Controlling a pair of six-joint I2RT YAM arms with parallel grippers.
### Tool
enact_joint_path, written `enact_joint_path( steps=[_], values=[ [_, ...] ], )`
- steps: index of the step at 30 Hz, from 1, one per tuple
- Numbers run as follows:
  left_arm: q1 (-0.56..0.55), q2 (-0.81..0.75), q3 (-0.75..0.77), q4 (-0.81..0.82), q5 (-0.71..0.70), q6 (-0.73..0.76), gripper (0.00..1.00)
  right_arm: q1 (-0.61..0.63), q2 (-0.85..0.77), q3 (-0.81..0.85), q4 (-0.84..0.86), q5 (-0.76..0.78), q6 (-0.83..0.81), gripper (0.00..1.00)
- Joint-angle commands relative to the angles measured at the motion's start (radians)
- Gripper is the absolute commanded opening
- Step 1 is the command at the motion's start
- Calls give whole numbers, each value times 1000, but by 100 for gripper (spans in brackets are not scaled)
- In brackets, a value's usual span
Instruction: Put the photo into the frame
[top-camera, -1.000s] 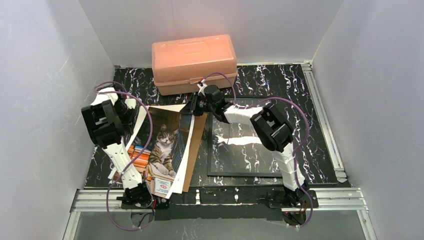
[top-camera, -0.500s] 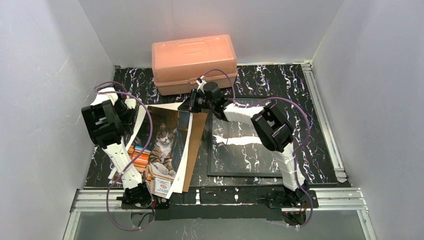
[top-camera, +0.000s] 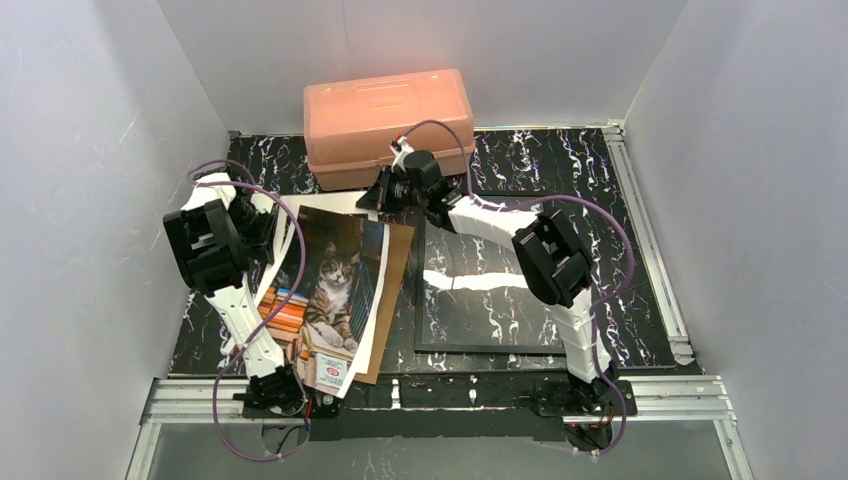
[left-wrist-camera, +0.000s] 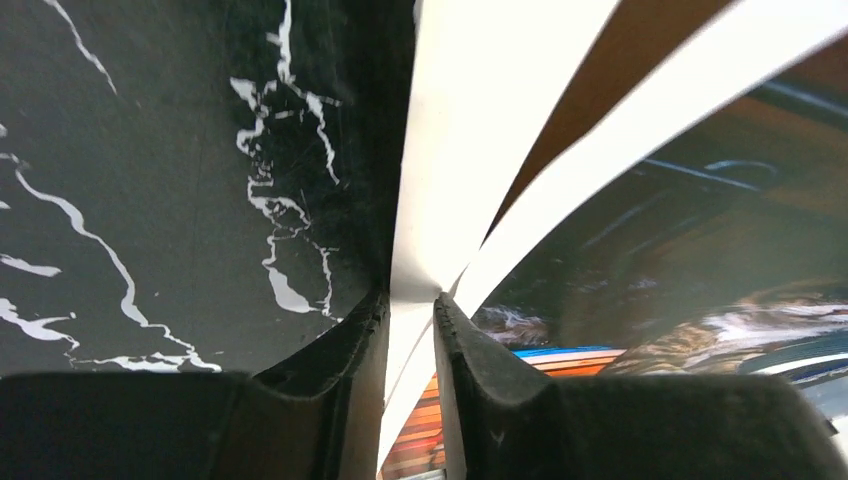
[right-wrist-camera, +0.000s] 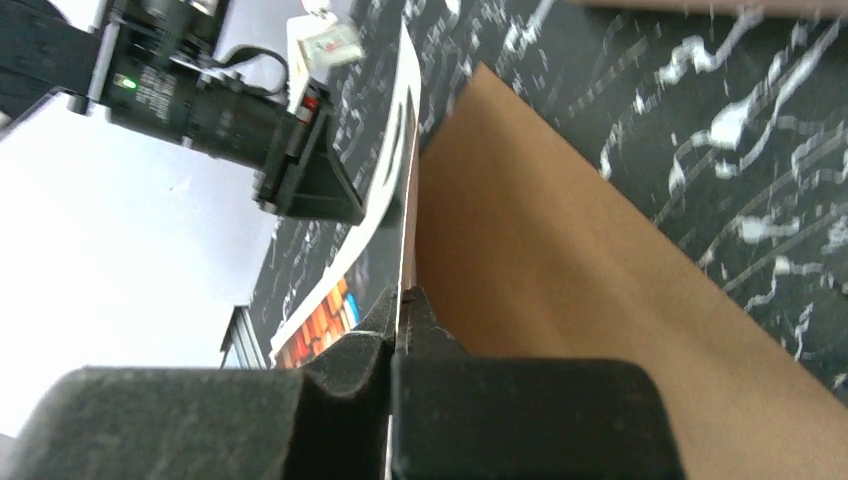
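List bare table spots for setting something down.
Free: strip between frame and right rail; back-right corner, bordered by peach box, frame and rail. Crowded: left half, photo stacked on brown board, close beside the frame.

Peach box (top-camera: 388, 120) beyond brown board (top-camera: 397, 262) and white sheet (left-wrist-camera: 470, 130)
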Motion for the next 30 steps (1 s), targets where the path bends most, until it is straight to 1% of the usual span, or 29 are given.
enact_joint_path(
  steps=[1, 8, 10, 13, 18, 21, 25, 30],
  values=[
    [-7, -10, 55, -20, 103, -19, 24, -2, -127, 132, -35, 45, -123, 1],
    [1, -42, 86, -62, 123, -20, 31, 16, -140, 229, -99, 38, -185, 1],
    [11, -48, 105, -85, 143, -26, 35, 27, -144, 247, -118, 43, -220, 1],
    [38, -52, 165, -134, 198, -28, 36, 42, -152, 280, -162, 69, -272, 1],
    [59, -69, 225, -209, 268, 14, 37, 70, -179, 323, -221, 121, -366, 1],
    [62, -87, 220, -227, 304, 38, 37, 92, -199, 367, -255, 167, -427, 1],
    [62, -92, 210, -230, 334, 33, 37, 105, -206, 440, -330, 231, -483, 1],
    [61, -87, 160, -207, 306, 42, 34, 103, -241, 477, -374, 300, -573, 1]
  ],
)
